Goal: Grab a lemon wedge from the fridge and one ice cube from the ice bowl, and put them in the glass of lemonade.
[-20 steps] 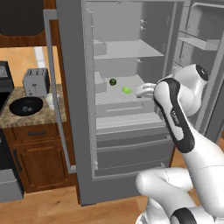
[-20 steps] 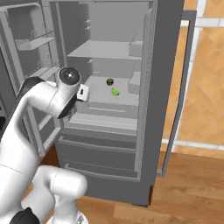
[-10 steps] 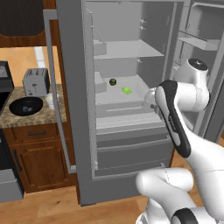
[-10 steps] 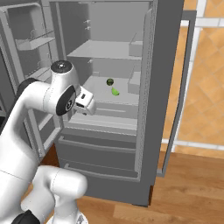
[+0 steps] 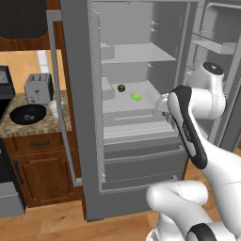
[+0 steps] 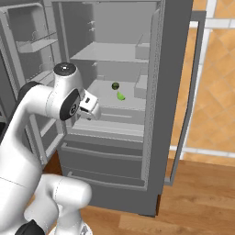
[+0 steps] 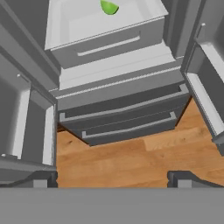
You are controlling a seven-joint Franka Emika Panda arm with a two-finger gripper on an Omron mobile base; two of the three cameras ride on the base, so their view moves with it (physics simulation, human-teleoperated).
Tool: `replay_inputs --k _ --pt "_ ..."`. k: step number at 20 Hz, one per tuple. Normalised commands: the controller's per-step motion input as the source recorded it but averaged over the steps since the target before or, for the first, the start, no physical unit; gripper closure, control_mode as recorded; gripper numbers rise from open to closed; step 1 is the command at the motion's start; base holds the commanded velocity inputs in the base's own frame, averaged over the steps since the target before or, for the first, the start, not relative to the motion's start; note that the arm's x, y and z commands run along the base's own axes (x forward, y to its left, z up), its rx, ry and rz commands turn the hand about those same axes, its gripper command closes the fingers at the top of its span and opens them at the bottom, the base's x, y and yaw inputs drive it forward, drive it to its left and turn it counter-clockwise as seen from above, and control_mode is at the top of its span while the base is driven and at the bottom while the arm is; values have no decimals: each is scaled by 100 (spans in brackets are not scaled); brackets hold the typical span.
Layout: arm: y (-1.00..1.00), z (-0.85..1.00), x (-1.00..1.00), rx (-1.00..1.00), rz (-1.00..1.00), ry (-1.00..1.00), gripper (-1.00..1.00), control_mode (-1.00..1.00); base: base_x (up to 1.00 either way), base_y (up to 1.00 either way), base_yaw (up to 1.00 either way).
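The fridge (image 5: 77, 141) stands with both doors open. On its middle shelf lies the yellow-green lemon wedge (image 5: 136, 97) (image 6: 120, 96), next to a darker round green fruit (image 5: 121, 88). My gripper (image 6: 93, 110) hangs in front of that shelf's edge, short of the wedge and to the right of it in the left base view, tilted downward. In the hand view the gripper (image 7: 111, 178) is open and empty, and the wedge (image 7: 108, 6) sits at the top edge. On the counter to the left are the black ice bowl (image 5: 28, 114) and the glass of lemonade (image 5: 55, 108).
A silver toaster (image 5: 38, 88) stands behind the bowl. The fridge's bottom drawers (image 7: 127, 118) lie below my hand, above wooden floor (image 7: 113, 157). Open door shelves flank the hand on both sides (image 7: 205, 87). The left door's long handle (image 5: 59, 94) juts out between counter and fridge.
My hand has sunk a little and drawn back from the shelf while the elbow has risen. The jaws stay wide apart. The lemon wedge has not moved.
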Motion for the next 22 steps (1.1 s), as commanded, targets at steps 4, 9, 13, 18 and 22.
replay_inputs --k 4,9,13,18,22 --pt "0 0 1 0 0 0 -100 -100 0 0 0" --pt "1 0 4 0 0 0 -100 100 31 6 -1" --pt "0 0 0 0 0 0 -100 100 72 0 -6" --pt "0 0 0 0 0 0 -100 100 71 1 -7" --pt "0 0 0 0 0 0 -100 100 65 0 -5"
